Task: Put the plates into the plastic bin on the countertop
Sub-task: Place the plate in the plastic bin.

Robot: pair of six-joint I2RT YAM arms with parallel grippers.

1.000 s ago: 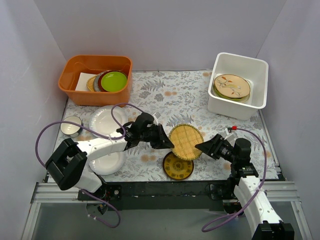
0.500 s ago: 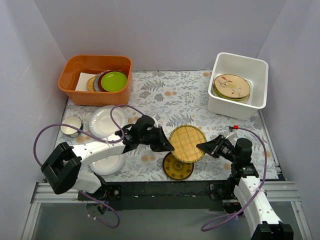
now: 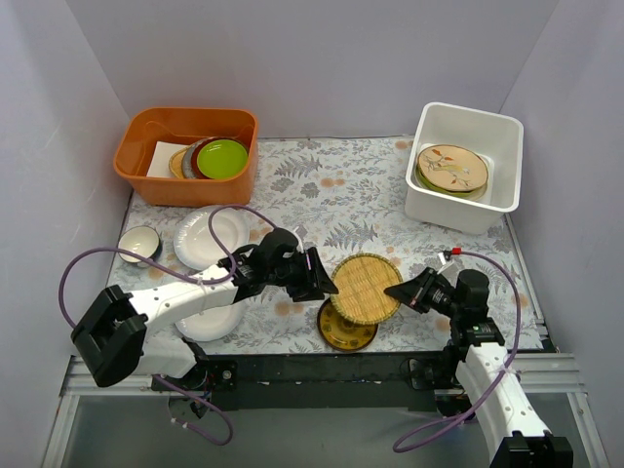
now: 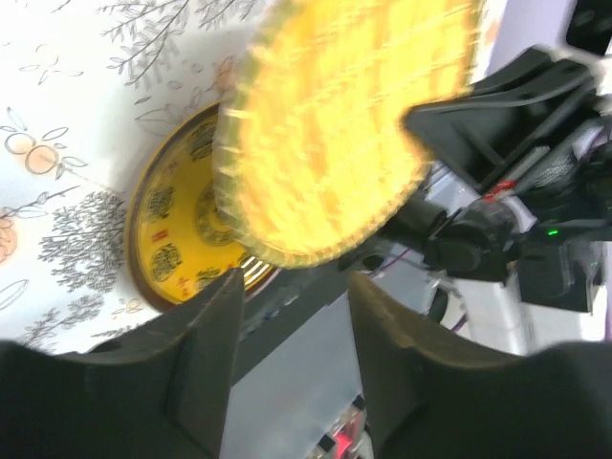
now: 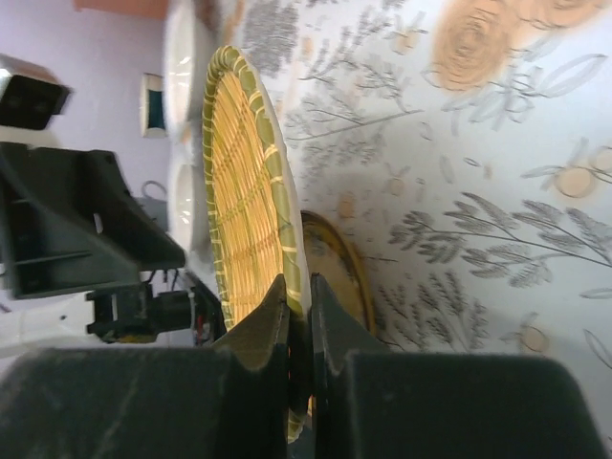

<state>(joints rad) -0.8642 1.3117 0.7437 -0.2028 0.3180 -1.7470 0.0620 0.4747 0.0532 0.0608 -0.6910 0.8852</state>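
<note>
Plate [image 3: 366, 285], yellow woven, pinched by right gripper [image 5: 298, 287]; left gripper [image 4: 294, 283] spread

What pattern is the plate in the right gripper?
A yellow woven-look plate, clearest in right wrist view.

Countertop [image 3: 331, 195] carrying orange tub [image 3: 175, 187], white bin [image 3: 453, 210] at back; bowl [image 3: 142, 243], two white plates [image 3: 207, 237] [image 3: 216, 325], amber plate [image 3: 346, 331] lying near front.

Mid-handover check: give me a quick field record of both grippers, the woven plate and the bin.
woven plate: lifted, tilted, partly over amber plate
right gripper: shut on woven plate's rim
left gripper: open, clear of the plate
plastic bin: stacked plates inside, bird plate on top
on countertop: amber plate, two white plates
</note>
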